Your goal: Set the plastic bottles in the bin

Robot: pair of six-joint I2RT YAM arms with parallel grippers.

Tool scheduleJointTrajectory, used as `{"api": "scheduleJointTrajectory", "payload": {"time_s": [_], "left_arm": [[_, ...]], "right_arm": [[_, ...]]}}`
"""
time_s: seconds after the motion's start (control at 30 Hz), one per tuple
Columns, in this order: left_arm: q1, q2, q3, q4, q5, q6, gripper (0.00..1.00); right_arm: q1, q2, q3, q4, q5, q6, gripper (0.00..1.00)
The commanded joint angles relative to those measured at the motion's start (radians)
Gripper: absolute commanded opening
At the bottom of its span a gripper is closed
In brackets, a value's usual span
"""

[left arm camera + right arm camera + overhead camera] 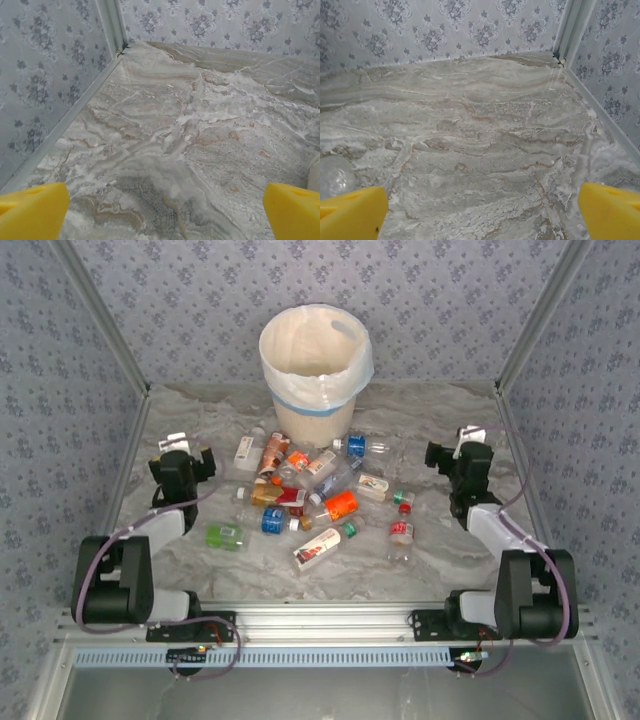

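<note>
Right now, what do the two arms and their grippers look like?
Both the left arm and right arm have chunky black joint housings, white links and a purplish cable looped alongside. The left gripper and right gripper carry bright yellow, wedge-shaped fingers.

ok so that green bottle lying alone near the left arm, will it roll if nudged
Likely: the green bottle lies on its side on the smooth-looking table, so a sideways nudge could roll it. It looks small and plastic, so probably light, and may slip or squash under a squeeze.
</note>
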Motion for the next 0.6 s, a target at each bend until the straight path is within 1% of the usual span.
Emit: {"api": "scheduleJointTrajectory", "payload": {"time_s": [0.0,0.07,0.1,0.17,0.23,0.3,0.4,0.5,0.57], "left_arm": [[-0.001,-0.070,0.069,-0.176,-0.028,-0.134,1.00],[-0.001,-0.101,0.104,-0.265,0.023,-0.199,1.00],[-0.001,-0.110,0.115,-0.297,0.054,-0.220,1.00],[0.004,-0.128,0.128,-0.341,0.134,-0.267,1.00],[0.008,-0.137,0.136,-0.367,0.192,-0.304,1.00],[0.009,-0.145,0.148,-0.402,0.214,-0.348,1.00],[0.010,-0.158,0.148,-0.412,0.243,-0.411,1.00],[0.010,-0.161,0.135,-0.380,0.298,-0.443,1.00],[0.009,-0.159,0.135,-0.373,0.321,-0.449,1.00]], "right_arm": [[0.021,-0.040,0.108,-0.381,-0.072,0.173,1.00],[0.047,-0.061,0.158,-0.575,-0.103,0.237,1.00],[0.057,-0.071,0.171,-0.639,-0.123,0.257,1.00],[0.087,-0.087,0.195,-0.801,-0.089,0.351,1.00],[0.109,-0.094,0.195,-0.919,-0.097,0.416,1.00],[0.146,-0.107,0.184,-0.976,-0.136,0.432,0.98],[0.224,-0.120,0.183,-1.043,-0.144,0.481,0.98],[0.293,-0.099,0.168,-1.050,-0.170,0.555,0.98],[0.350,-0.071,0.161,-1.050,-0.156,0.594,0.96]]}}
